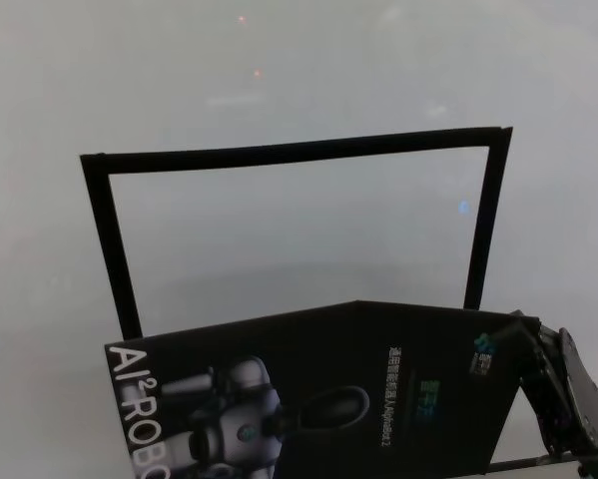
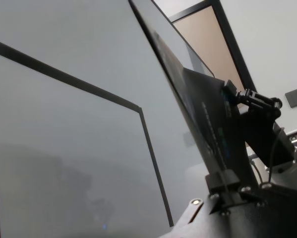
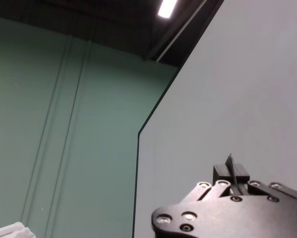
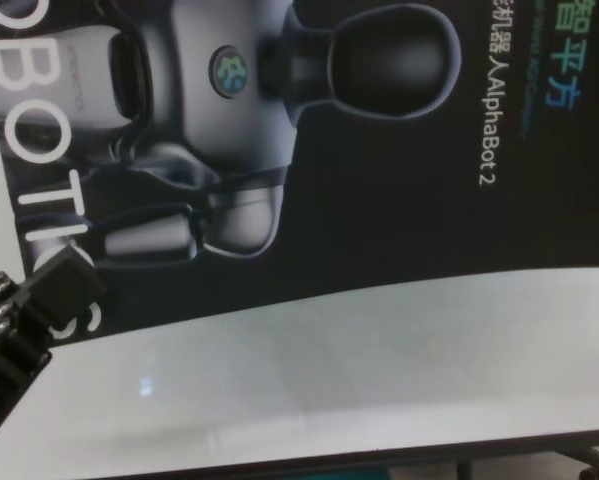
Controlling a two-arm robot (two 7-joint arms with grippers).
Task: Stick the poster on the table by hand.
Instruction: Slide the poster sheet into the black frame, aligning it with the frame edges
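The black poster point(image 1: 358, 399) with the grey robot and white "ROBOTICS" letters is held above the white table point(image 1: 279, 90), bowed upward along its far edge. My right gripper point(image 1: 526, 334) is shut on its far right corner. In the right wrist view the thin sheet edge sits between that gripper's fingers point(image 3: 231, 171). My left gripper point(image 4: 64, 290) is shut on the poster's point(image 4: 359, 180) near left edge by the letters. In the left wrist view my left gripper point(image 2: 222, 181) clamps the edge-on poster point(image 2: 198, 104), with the right gripper point(image 2: 237, 96) farther off.
A rectangle of black tape point(image 1: 299, 152) is marked on the tabletop beyond the poster; it also shows in the left wrist view point(image 2: 64, 77). The table's dark near edge point(image 4: 379, 455) runs just below the poster in the chest view.
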